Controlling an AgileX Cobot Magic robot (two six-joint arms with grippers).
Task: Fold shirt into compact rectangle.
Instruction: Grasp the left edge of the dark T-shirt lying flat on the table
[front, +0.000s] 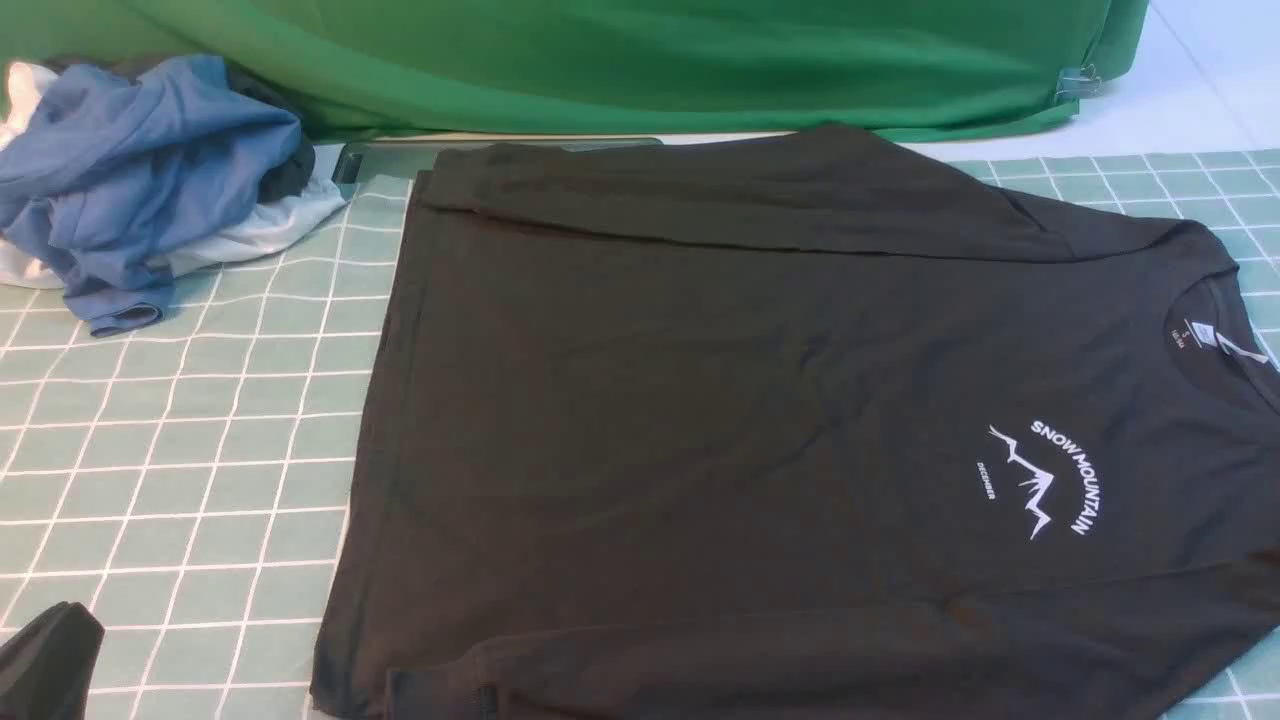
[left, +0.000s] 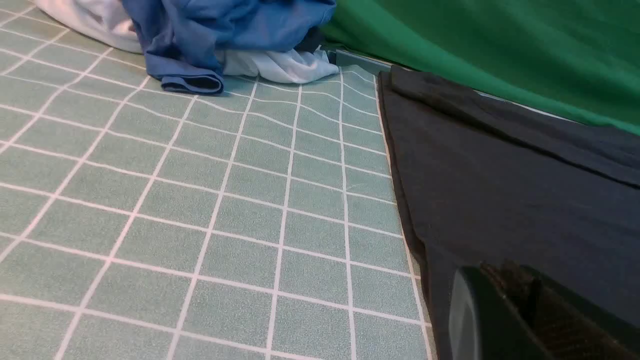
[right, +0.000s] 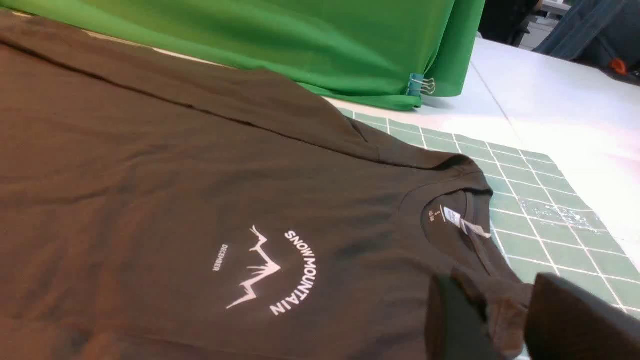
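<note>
Large black long-sleeved shirt (front: 720, 400) lies flat on the pale green white-gridded mat (front: 180, 450), covering the mat's middle and right. Collar points to the mat's right side, hem to its left, and both sleeves are folded in along the far and near edges. The hem edge is straight. The left part of the mat is bare open room up to the crumpled blue and white garment pile (front: 140, 170) at the mat's far-left corner. Bright green cloth (front: 650, 60) runs along the mat's far edge, touching the shirt's far fold.

Left gripper (front: 45, 665) sits at the mat's near-left corner, jaws closed on nothing, apart from the hem and mostly cut off. Right gripper (right: 500, 325) hovers over the shoulder fabric beside the collar near the mat's right edge. It holds nothing. It shows in the wrist view only. The shirt's near edge and right shoulder are cropped in the front view.
</note>
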